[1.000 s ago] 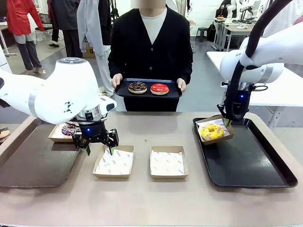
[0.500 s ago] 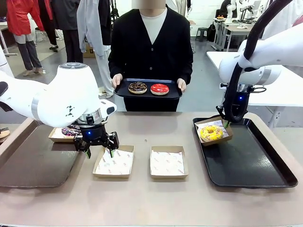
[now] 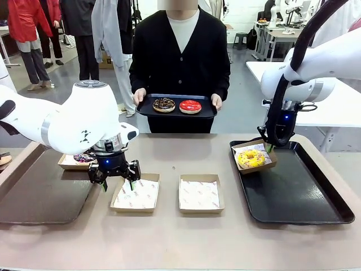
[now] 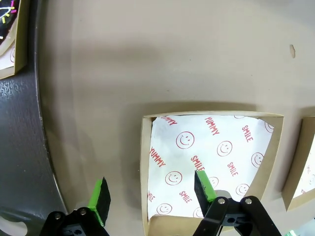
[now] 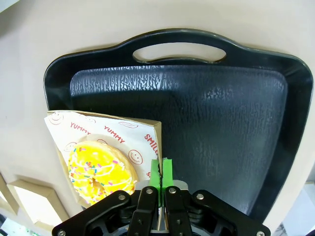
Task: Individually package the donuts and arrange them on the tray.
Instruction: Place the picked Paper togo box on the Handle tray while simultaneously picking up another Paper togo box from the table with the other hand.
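Roughly half done, I'd judge. The right tray [image 3: 304, 209] carries the yellow donut [image 3: 251, 158] at its far corner, in a box [image 3: 273, 160] whose wall the right fingers [image 5: 161, 172] pinch fully closed. The sprinkled donut [image 3: 83, 158] sits boxed on the left tray [image 3: 39, 197]. Two empty boxes [image 3: 135, 193] lie between the trays. The left fingers [image 4: 101, 199] are spread wide astride one wall, holding nothing. The chocolate donut [image 3: 164, 104] and red donut [image 3: 190, 105] lie unpacked on the person's tray [image 3: 176, 113]. The room is busy, and the worktop [image 3: 169, 243] is plain beige.
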{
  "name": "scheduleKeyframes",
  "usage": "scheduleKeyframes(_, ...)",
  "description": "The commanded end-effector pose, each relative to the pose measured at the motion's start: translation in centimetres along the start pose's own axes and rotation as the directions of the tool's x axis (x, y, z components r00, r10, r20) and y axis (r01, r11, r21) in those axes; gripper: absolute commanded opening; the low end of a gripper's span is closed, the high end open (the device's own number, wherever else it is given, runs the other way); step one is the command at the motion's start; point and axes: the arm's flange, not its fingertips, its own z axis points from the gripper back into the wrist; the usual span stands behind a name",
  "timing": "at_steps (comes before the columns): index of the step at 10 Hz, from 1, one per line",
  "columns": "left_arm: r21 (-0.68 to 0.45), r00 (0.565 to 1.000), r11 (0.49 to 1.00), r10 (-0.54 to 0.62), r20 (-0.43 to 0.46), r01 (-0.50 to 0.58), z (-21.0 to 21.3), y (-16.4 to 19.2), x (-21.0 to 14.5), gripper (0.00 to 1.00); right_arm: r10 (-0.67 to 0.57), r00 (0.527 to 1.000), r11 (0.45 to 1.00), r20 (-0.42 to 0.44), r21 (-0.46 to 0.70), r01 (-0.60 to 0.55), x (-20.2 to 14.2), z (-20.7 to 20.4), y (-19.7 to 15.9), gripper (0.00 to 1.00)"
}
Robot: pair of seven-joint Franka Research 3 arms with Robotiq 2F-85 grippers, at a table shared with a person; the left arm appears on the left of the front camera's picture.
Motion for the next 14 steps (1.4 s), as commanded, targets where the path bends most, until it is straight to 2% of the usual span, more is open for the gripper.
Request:
scheduleKeyframes(1,0.029,0.999,0.999,0.034,0.032,-0.035,-0.2,-0.5,0.5,0.90,-0.002,1.000,1.000,0.011,0.025,0.002,0.3,-0.1,0.0,0.01)
scheduleKeyframes(2,0.035,0.999,0.999,0.033,0.024,-0.034,-0.3,-0.5,0.6,0.31,0.008,1.000,1.000,0.007,0.024,-0.009,0.2,-0.2,-0.1,0.38)
scheduleKeyframes(3,0.038,0.999,0.999,0.033,0.017,-0.034,-0.4,-0.5,0.7,0.31,0.013,1.000,1.000,0.006,0.022,-0.013,0.2,-0.1,-0.1,0.60)
scheduleKeyframes(4,0.038,0.999,0.999,0.033,0.011,-0.034,-0.4,-0.5,0.8,0.00,0.013,1.000,1.000,0.005,0.022,-0.013,0.2,0.0,-0.1,0.97)
scheduleKeyframes(5,0.040,0.999,0.999,0.032,0.009,-0.033,-0.5,-0.5,0.8,0.25,0.015,1.000,1.000,0.007,0.023,-0.015,0.1,0.0,-0.1,1.00)
scheduleKeyframes(6,0.041,0.999,0.999,0.035,0.007,-0.035,-0.5,-0.5,0.8,0.00,0.014,1.000,1.000,0.007,0.026,-0.015,0.1,0.1,-0.2,1.00)
scheduleKeyframes(7,0.042,0.999,0.998,0.036,0.006,-0.036,-0.5,-0.4,0.8,0.00,0.015,1.000,0.999,0.006,0.029,-0.015,0.0,0.0,-0.2,1.00)
scheduleKeyframes(8,0.043,0.999,0.998,0.037,0.007,-0.037,-0.5,-0.4,0.8,0.00,0.015,1.000,0.999,0.005,0.029,-0.015,0.0,0.1,-0.2,0.96)
scheduleKeyframes(9,0.044,0.999,0.998,0.038,0.006,-0.038,-0.5,-0.3,0.8,0.00,0.013,1.000,0.999,0.003,0.029,-0.013,0.0,0.1,-0.3,1.00)
scheduleKeyframes(14,0.042,0.997,0.997,0.071,-0.008,-0.071,0.2,-0.3,1.1,0.00,-0.010,1.000,0.999,0.022,0.047,0.008,-1.5,1.7,-1.8,1.00)
